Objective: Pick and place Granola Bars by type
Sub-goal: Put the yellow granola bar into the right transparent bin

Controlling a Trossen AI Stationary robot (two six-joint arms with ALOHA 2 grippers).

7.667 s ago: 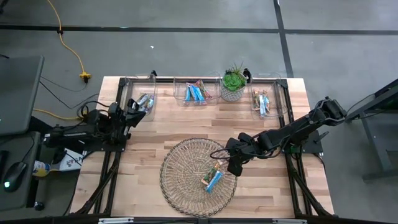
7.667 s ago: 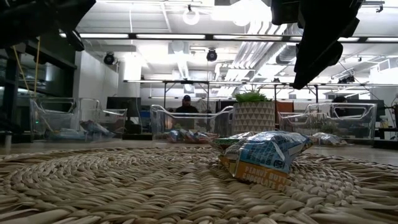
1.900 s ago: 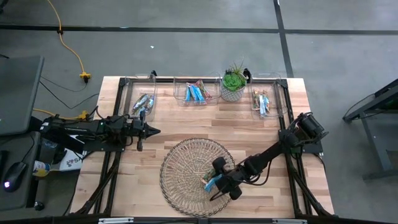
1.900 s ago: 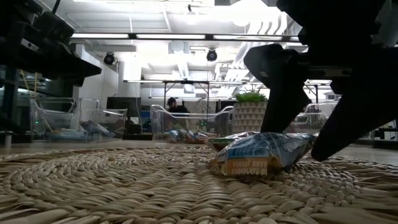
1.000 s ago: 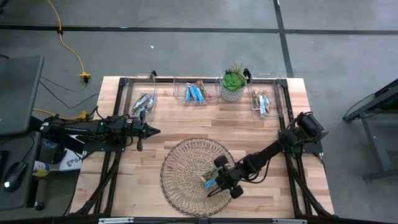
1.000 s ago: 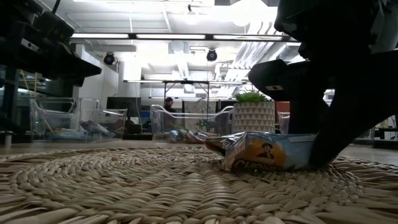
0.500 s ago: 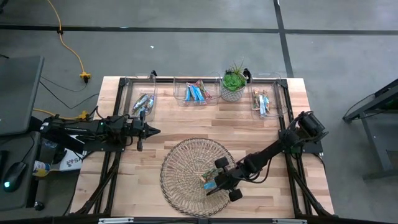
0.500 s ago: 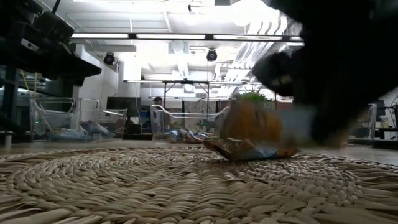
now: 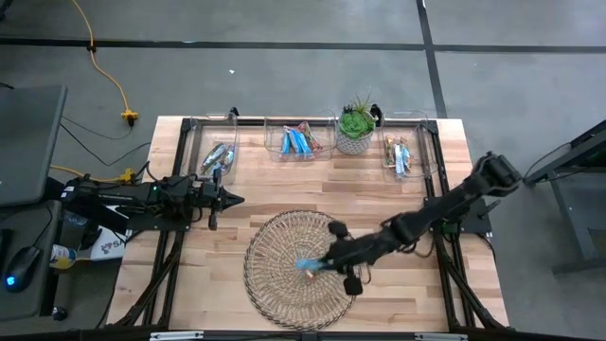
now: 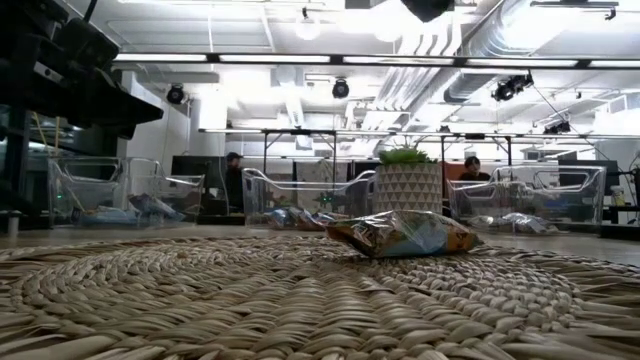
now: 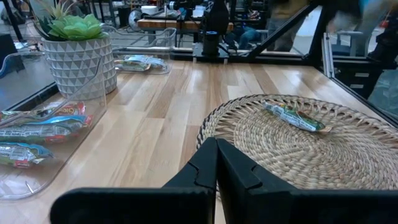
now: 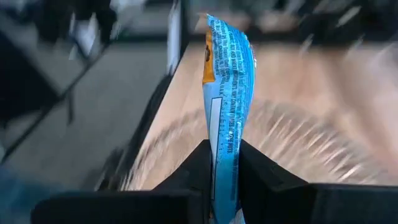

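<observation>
My right gripper [image 9: 320, 262] hangs over the round woven basket [image 9: 275, 284], shut on a blue and white granola bar [image 12: 228, 74]. A tan granola bar with green print [image 10: 405, 235] lies flat on the basket's weave and shows again in the left wrist view [image 11: 292, 116]. My left gripper [image 9: 232, 199] waits shut above the table's left side, pointing toward the basket and touching nothing. In the high view the right gripper covers the tan bar. My right gripper pinches one end of the blue bar [image 12: 222, 140] between its two fingers [image 12: 196, 165]. The fingers come from the table's right, slanting down. The bar stands on edge and sticks out past the fingertips, lifted clear of the basket.
Three clear bins with sorted bars stand along the far edge, at the left [image 9: 216, 152], the middle [image 9: 298, 140] and the right [image 9: 402, 152]. A potted plant [image 9: 355, 128] stands between the middle and right bins. Bare wood lies between bins and basket.
My right gripper has risen from the basket with the blue bar and rolled its wrist; it has left the low view upward. The blue bar is now lifted clear. The tan bar has stayed on the basket.
</observation>
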